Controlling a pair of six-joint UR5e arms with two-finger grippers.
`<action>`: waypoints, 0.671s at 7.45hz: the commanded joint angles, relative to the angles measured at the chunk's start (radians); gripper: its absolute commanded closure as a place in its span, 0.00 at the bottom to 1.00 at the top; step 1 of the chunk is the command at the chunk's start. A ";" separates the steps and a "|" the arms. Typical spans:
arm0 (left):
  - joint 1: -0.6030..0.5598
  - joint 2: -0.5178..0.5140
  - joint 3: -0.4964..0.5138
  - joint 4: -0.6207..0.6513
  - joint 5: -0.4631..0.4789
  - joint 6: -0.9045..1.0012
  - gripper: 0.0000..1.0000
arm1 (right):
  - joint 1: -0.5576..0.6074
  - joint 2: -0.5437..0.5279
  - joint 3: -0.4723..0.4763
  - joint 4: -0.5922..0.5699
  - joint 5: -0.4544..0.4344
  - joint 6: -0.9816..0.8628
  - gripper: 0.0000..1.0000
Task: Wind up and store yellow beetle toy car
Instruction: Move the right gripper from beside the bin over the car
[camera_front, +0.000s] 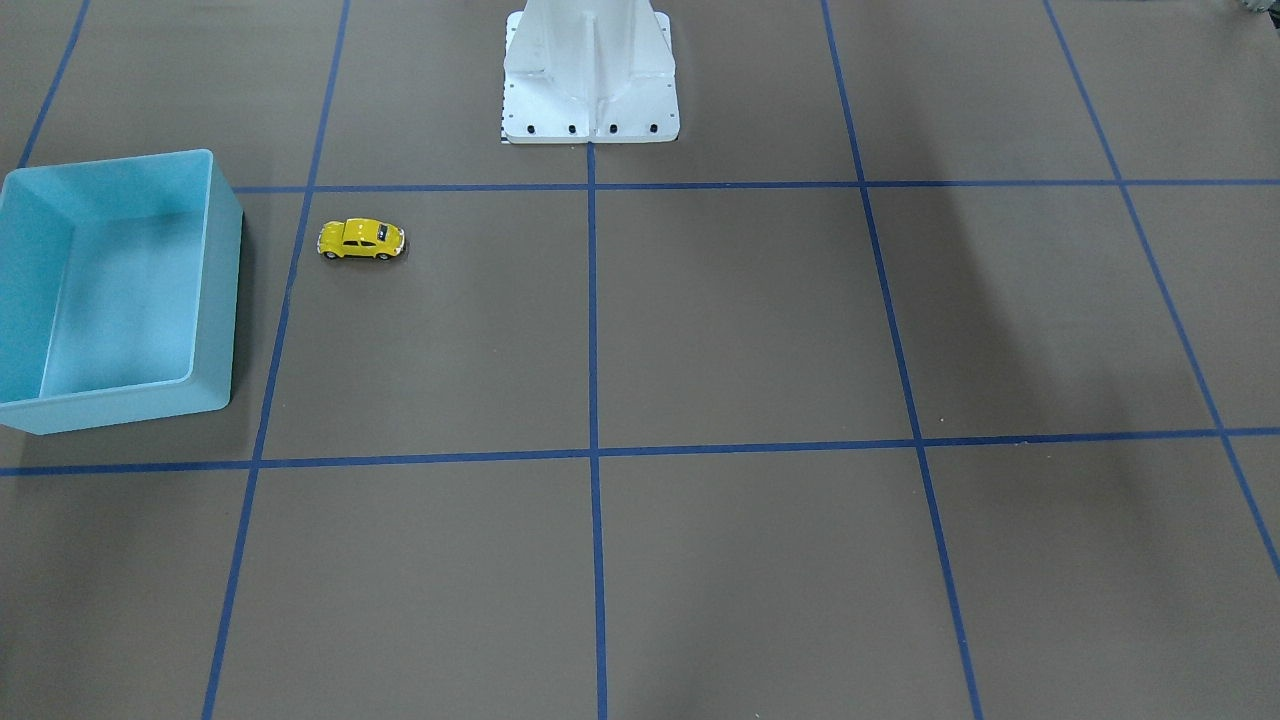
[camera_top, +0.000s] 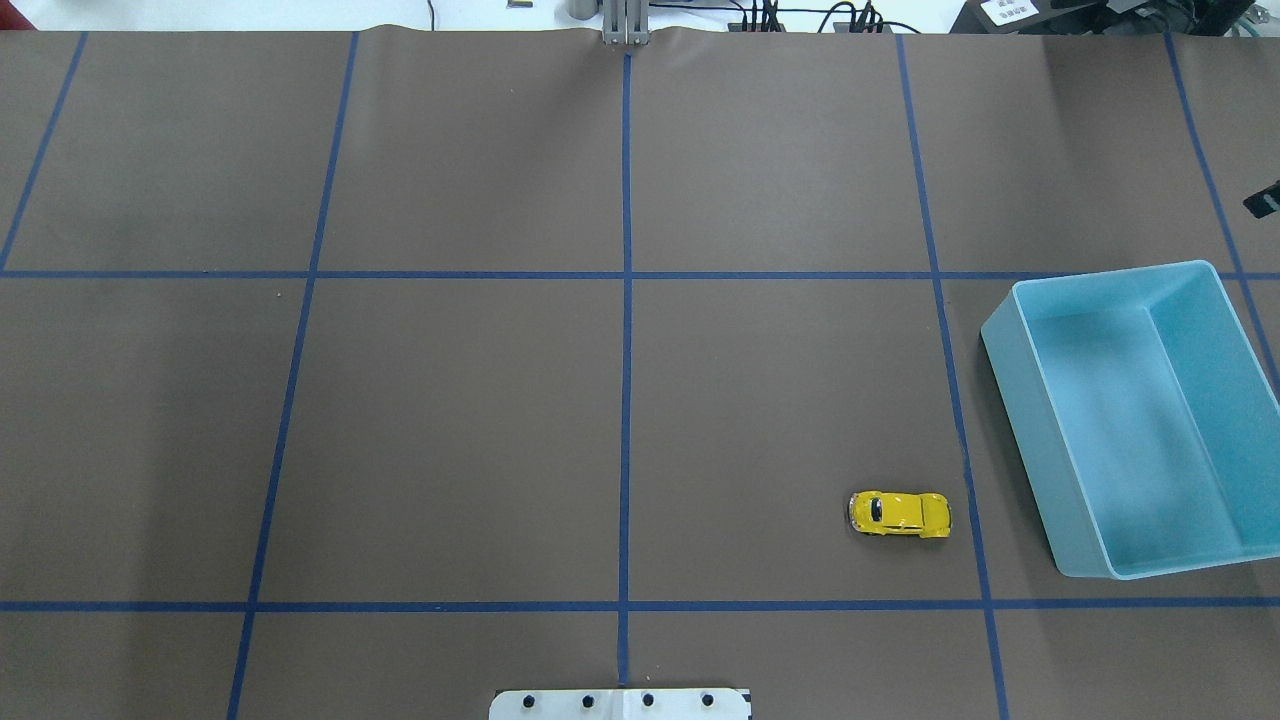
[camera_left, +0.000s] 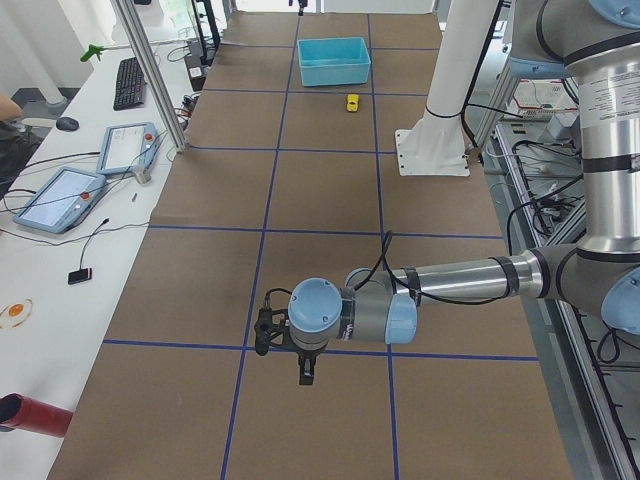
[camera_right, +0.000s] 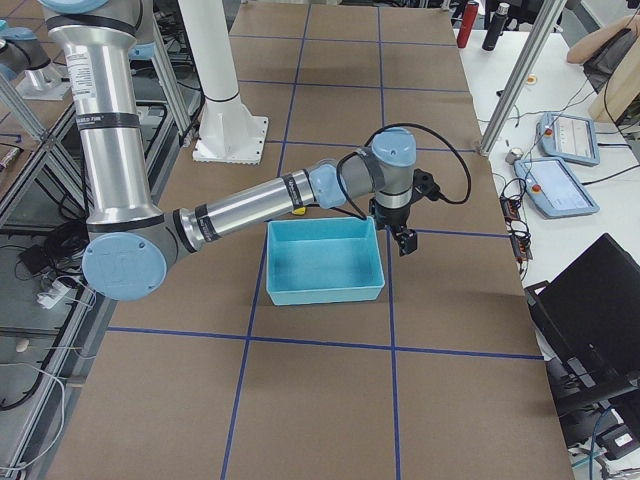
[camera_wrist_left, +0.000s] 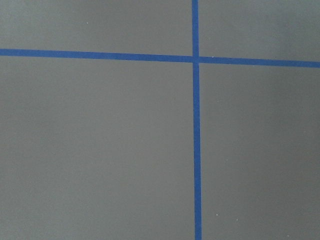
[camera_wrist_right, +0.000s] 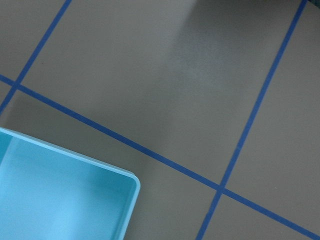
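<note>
The yellow beetle toy car (camera_front: 361, 240) stands on its wheels on the brown table, a short way from the light blue bin (camera_front: 222, 300). In the overhead view the car (camera_top: 899, 514) is left of the bin (camera_top: 1030, 450). The bin is empty. My left gripper (camera_left: 305, 372) hangs over bare table far from the car (camera_left: 352, 102). My right gripper (camera_right: 404, 243) hovers by the bin's far corner (camera_right: 378, 262). Both grippers show only in the side views, and both are open. The right wrist view shows the bin's corner (camera_wrist_right: 75, 200).
The robot's white base (camera_front: 590, 90) stands at the table's edge in the middle. Blue tape lines (camera_top: 626, 350) divide the brown table into squares. Operator desks with tablets (camera_left: 60, 195) and a keyboard lie beyond the table's far side.
</note>
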 joint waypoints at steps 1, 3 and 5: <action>0.001 -0.095 -0.064 0.293 0.013 0.011 0.00 | -0.129 0.003 0.128 -0.004 0.015 0.005 0.00; 0.001 -0.088 -0.083 0.278 0.019 0.017 0.00 | -0.260 0.012 0.177 -0.002 0.052 -0.017 0.00; 0.002 -0.091 -0.082 0.252 0.061 0.015 0.00 | -0.466 0.068 0.205 0.001 0.029 -0.015 0.00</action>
